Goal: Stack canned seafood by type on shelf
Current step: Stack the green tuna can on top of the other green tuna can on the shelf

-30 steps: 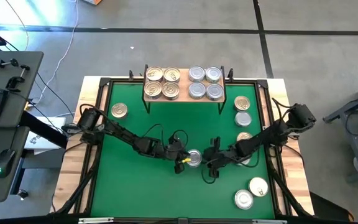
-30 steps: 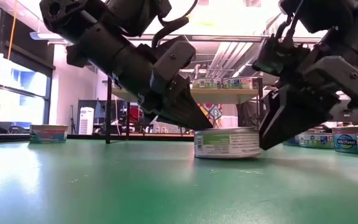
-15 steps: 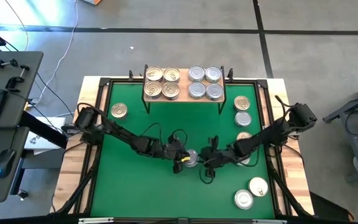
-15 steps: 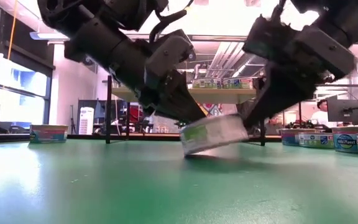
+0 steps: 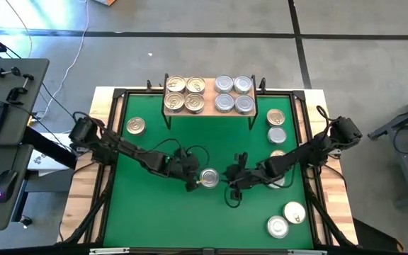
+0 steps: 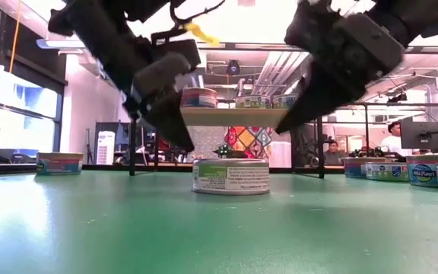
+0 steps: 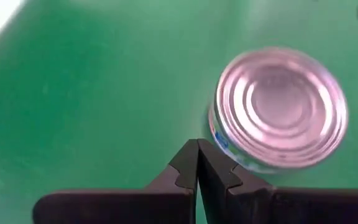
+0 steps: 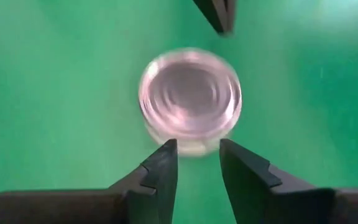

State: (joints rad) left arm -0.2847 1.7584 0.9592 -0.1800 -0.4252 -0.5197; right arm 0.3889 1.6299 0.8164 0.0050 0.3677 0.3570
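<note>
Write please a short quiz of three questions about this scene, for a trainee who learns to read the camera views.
1. True or false: the middle tin lies flat on the table, held by no gripper.
2. The left gripper is: A) open, B) shut, C) shut on the tin.
3. How many tins show on the shelf from above, and how are they sorted?

Key
1. True. It sits between the left gripper and the right gripper, clear of both.
2. B.
3. Eight: four gold tins on one side, four silver tins on the other.
</note>
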